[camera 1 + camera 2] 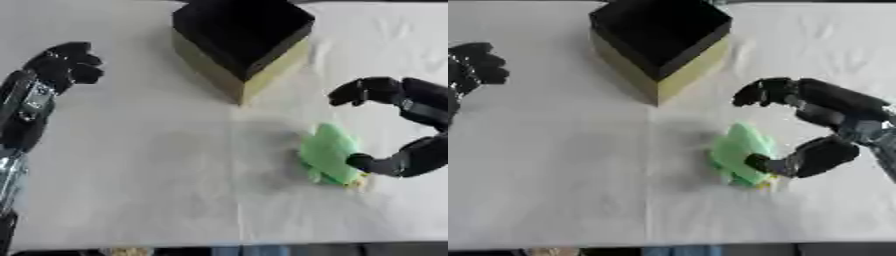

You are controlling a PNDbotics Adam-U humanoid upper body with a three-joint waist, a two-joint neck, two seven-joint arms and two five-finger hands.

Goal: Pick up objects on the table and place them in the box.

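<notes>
A light green soft object (328,152) with a bit of yellow at its lower edge lies on the white tablecloth, right of centre. My right hand (833,117) reaches in from the right, spread wide over the object: the thumb tip hovers above its lower right side, while the fingers (763,92) arch above its far side without touching. The box (242,37), yellow-walled with a black inside, stands at the top centre, a corner pointing toward me. My left hand (63,65) hovers at the far left, fingers open, holding nothing.
The white cloth (157,165) covers the table, with a crease running down the middle. The table's front edge (219,247) runs along the bottom of the views.
</notes>
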